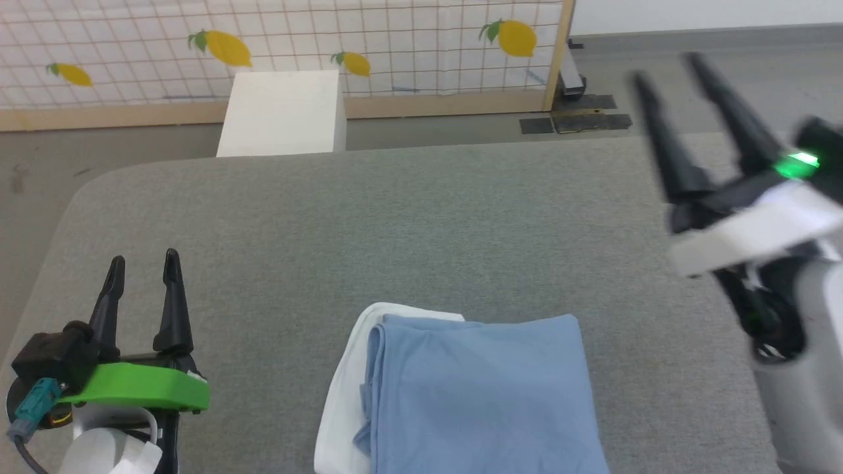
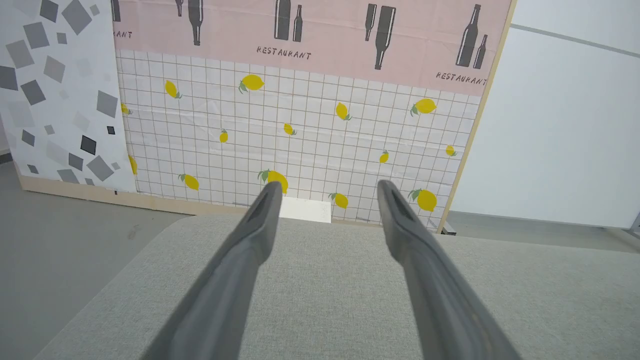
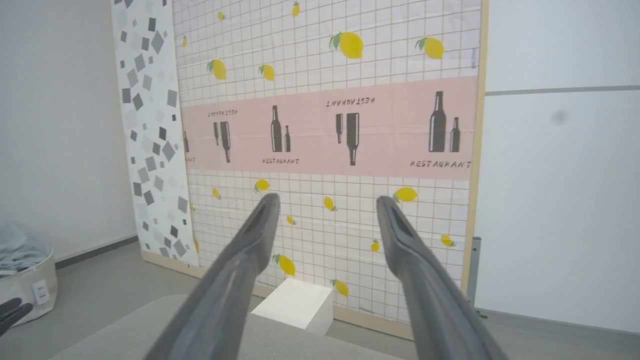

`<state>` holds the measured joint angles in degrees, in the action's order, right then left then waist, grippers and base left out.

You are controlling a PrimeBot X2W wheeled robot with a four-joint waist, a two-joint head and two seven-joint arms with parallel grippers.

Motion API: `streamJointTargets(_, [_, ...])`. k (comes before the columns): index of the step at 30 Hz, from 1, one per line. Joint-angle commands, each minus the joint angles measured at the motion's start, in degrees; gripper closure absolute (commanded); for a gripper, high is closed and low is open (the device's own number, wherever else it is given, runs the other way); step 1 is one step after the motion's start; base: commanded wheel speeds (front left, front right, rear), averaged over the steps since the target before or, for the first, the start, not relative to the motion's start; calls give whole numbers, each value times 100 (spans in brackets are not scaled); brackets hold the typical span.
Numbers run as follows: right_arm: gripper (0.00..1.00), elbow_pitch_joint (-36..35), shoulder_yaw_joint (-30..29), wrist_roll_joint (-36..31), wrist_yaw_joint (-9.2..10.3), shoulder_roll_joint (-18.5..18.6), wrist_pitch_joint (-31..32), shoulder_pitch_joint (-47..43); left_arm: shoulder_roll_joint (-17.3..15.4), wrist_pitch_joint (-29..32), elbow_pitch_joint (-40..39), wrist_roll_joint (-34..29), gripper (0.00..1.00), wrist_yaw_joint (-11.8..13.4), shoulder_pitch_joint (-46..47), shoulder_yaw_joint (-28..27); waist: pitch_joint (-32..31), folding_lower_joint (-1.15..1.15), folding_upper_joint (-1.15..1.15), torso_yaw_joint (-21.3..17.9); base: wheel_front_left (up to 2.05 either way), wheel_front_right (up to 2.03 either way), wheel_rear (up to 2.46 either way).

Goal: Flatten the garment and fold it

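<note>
The light blue garment (image 1: pixel 481 395) lies folded into a rectangle on the grey padded table (image 1: pixel 395 224), near the front edge, with a white layer showing along its left side. My left gripper (image 1: pixel 143 260) stands open at the lower left, well left of the garment, holding nothing. Raised at the right, off the cloth, my right gripper (image 1: pixel 665 69) is open too. In the left wrist view the left gripper (image 2: pixel 325 187) points over bare table at the wall. The right gripper (image 3: pixel 325 200) in its own view aims higher at the same wall.
A white rectangular box (image 1: pixel 283 112) stands on the floor beyond the table's far edge, also seen as the white box (image 3: pixel 295 302). A lemon-patterned partition (image 1: pixel 296 46) closes the back. A cloth-filled basket (image 3: pixel 22 280) sits on the floor far left.
</note>
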<state>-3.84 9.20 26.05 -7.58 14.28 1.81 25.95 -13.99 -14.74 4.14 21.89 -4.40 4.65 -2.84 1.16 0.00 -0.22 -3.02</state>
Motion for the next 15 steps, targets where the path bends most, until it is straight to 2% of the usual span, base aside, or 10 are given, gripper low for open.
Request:
streamJointTargets(1, [0,-14,-252,-154,9,-45,-223,-231,26,-26,1,-104,0,26,-78,-3,-35,0,22,-74,0,0,0])
streamJointTargets(5, [0,11,-927,-594,9,-176,-812,-793,39,-26,7,-203,0,23,-56,29,-30,0,22,-98,0,0,0])
streamJointTargets(10, [0,126,-1604,-962,9,-489,-1243,-1499,46,-26,94,-295,0,24,-19,85,11,0,22,-55,0,0,0])
streamJointTargets(15, [0,294,-1924,-1265,9,-798,-1406,-2098,15,-26,244,-397,0,32,9,138,50,0,22,11,0,0,0])
